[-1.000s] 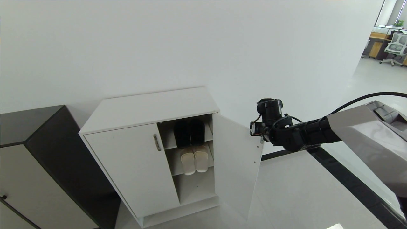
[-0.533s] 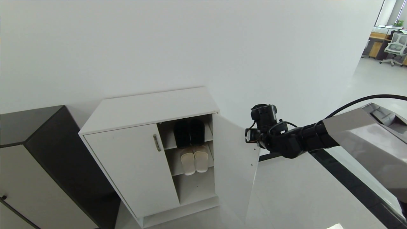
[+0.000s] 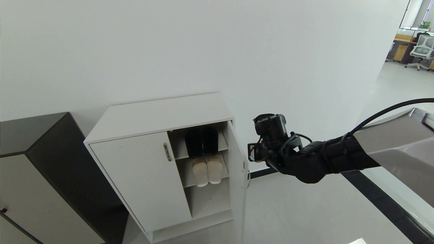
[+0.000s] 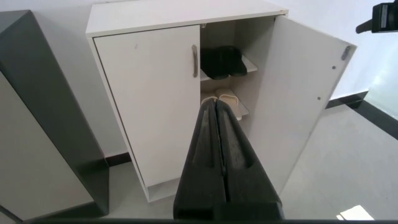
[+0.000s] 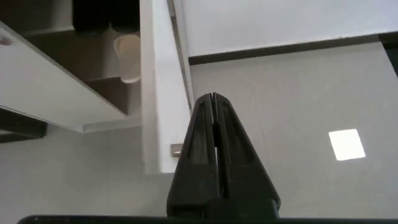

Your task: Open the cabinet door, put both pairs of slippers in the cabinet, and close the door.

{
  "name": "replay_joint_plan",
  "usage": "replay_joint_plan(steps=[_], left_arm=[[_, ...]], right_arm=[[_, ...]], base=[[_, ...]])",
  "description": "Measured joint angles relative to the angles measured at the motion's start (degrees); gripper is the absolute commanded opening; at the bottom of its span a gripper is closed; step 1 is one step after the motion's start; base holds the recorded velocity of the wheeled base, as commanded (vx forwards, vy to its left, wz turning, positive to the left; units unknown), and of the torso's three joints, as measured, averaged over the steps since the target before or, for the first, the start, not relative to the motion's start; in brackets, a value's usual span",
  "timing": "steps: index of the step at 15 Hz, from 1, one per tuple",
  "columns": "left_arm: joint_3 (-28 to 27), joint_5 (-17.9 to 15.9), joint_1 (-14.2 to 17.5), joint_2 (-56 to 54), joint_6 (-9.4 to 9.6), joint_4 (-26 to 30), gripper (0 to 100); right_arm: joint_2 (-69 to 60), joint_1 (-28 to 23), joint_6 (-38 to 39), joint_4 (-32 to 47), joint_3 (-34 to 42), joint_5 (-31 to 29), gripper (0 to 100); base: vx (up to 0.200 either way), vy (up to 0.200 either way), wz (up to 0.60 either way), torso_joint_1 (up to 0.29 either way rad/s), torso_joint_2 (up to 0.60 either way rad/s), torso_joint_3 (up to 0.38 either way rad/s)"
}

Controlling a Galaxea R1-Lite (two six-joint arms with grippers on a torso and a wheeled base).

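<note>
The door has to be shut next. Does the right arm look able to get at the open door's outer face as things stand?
Probably yes: the right pincer, shut, is close beside the outer face of the open door, near its handle, with nothing between them.

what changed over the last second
The right gripper, shut, moved toward the cabinet, and the open right door swung with it, from wide open to roughly half closed. Nothing was grasped or let go. The black slippers and beige slippers stayed on their shelves, and the left door stayed shut.
</note>
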Motion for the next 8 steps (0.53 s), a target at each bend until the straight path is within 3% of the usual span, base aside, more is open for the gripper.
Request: replay_joint_plan(steps=[6, 8], left_arm=[[0.0, 0.0, 0.0, 0.0, -0.04, 0.0, 0], [0.0, 0.0, 0.0, 0.0, -0.01, 0.0, 0]], right_arm=[[-1.8, 2.3, -3.8, -8.0, 5.2, 0.0, 0], [-1.9, 2.5, -3.9, -7.9, 5.5, 0.0, 0]], base=[[0.0, 0.0, 0.0, 0.0, 0.0, 0.0], [0.0, 0.0, 0.6, 0.005, 0.0, 0.002]])
